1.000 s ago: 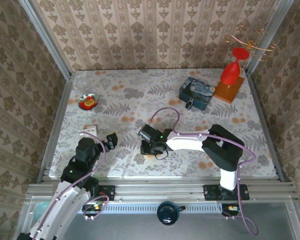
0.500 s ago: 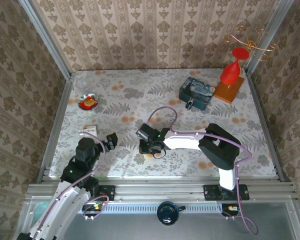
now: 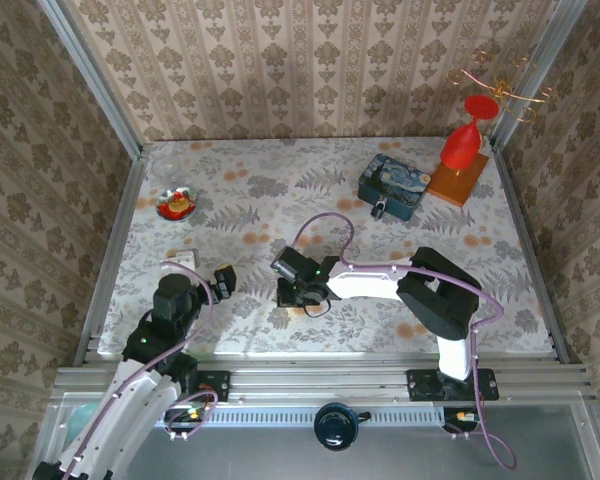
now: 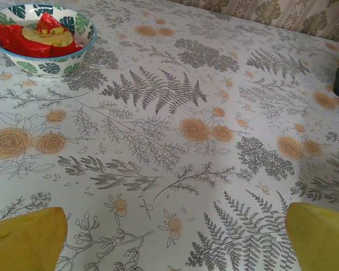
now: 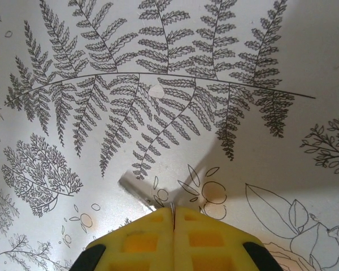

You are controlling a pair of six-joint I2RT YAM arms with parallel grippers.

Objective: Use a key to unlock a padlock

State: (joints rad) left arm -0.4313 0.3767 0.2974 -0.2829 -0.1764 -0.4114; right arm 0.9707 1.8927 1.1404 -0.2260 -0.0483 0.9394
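The small dark padlock lies at the back right of the table, against the front of the blue painted tin. My right gripper points down at mid-table. In the right wrist view its yellow fingers are pressed together, and the right gripper is shut on the key. A thin metal edge shows in the seam, and the silvery key blade sticks out to the left, low over the cloth. My left gripper rests near the front left, wide open, with bare cloth between the left gripper's fingertips.
A leaf-patterned bowl of red wrappers sits at the far left, also seen as the bowl in the left wrist view. A red goblet on an orange box stands at the back right corner. A small white block lies near the left arm.
The right gripper's jaws have closed fully on the key, and its wrist has shifted slightly left. The left arm has not moved.
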